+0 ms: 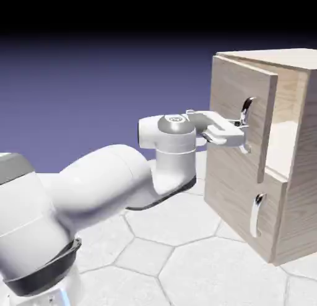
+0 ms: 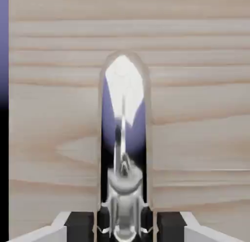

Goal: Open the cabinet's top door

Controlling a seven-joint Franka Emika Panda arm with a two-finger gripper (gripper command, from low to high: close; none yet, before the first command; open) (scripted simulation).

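The light wood cabinet [image 1: 298, 193] stands at the exterior view's right. Its top door [image 1: 230, 94] stands a little ajar, and a pale interior shows behind its free edge. My gripper [image 1: 244, 133] reaches in level from the left and is shut on the lower part of the door's curved silver handle [image 1: 247, 107]. In the hand view the shiny handle [image 2: 123, 133] runs up the middle, clamped between the dark fingertips [image 2: 80, 225] of the gripper [image 2: 124, 227], with the door's wood grain [image 2: 200, 65] filling the background.
Below the top door the shorter lower door [image 1: 235, 196] is closed, with its small silver handle [image 1: 256, 213]. The white arm [image 1: 111, 181] stretches from the lower left over the hexagon-patterned floor [image 1: 186, 261].
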